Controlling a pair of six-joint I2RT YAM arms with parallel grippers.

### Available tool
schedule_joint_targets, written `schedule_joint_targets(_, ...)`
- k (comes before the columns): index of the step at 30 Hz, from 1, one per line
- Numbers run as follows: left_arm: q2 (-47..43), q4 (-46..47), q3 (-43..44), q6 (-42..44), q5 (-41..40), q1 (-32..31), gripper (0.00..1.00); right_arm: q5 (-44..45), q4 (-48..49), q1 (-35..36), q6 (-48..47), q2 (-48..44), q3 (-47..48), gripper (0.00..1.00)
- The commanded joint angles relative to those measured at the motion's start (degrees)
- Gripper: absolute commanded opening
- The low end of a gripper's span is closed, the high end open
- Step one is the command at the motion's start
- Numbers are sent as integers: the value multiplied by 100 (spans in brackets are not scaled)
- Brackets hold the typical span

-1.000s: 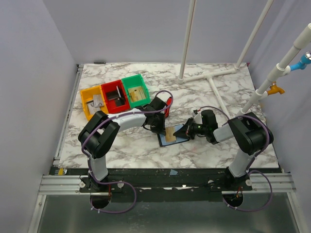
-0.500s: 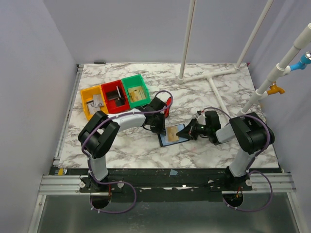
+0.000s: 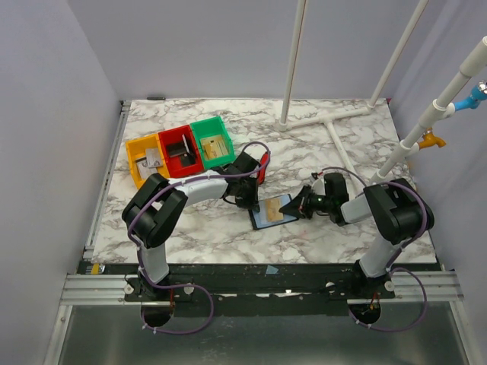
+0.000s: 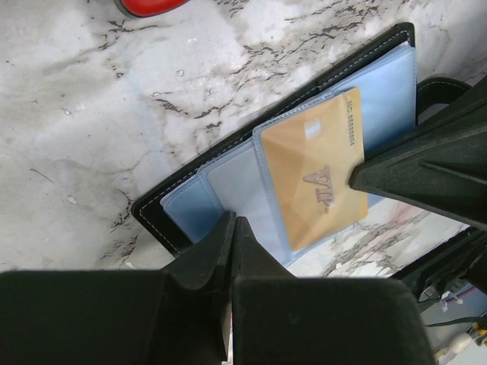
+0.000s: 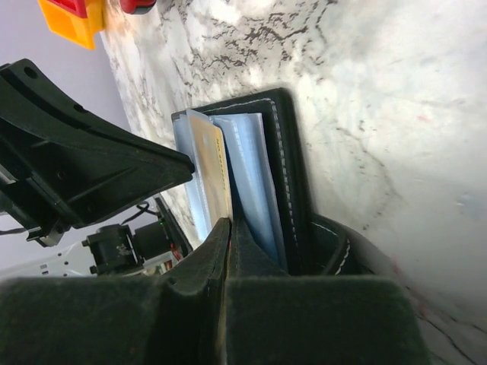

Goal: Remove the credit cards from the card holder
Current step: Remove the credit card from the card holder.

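The thin tan-gold plastic credit card [image 4: 316,179] lay right of centre in the left wrist view, about half out of a bluish-grey pocket of the black stitched bifold card holder [image 4: 232,179], which sat open and flat on the white marbled surface [image 4: 91,114]. Whether further cards sat in the other pockets could not be told.

Such a card was probably light, stiff and slick, with little to grip but its thin edge. The sensible hold was on the exposed long edge, pulling in line with the pocket so it would not jam in the soft sleeve. The light holder would likely drag along unless pinned.

The right arm's fingers [image 5: 230,224] were closed narrow on that exposed edge, which ran between them. The left arm's fingers [image 4: 232,222] were drawn together with no gap, their tips on the holder's near edge. Whether they pinched a leaf or only pressed it down could not be told.

In the top view's upper left stood the orange [image 3: 144,160], red [image 3: 179,150] and green [image 3: 213,142] plastic bins, side by side.

Against the frame a second earlier, the right arm had backed toward the frame's right and the card had slid further out with it. The left arm and the holder had hardly shifted.
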Motion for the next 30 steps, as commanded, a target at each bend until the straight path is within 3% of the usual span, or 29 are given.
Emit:
schedule_joint_targets(1,138,-413,-214,116,-266,61,0,228,-518,-176,-415,-165,-22,1)
schedule_joint_targets(13,173,-465,-173,169,-281,87,0,364,-715,-264,-560,-313,-95,1)
schedule_joint_targets(18,191,-462,-179,183,-266,89,0,72,-187,-301,-289,-201,-237,1)
schedule_joint_targets(23,191,-461,-140,191,-257,90,0,-347,665,-302,125,198,-345,8)
schedule_joint_targets(30,190,-477,-104,199,-257,90,0,-338,761,-302,199,264,-373,8)
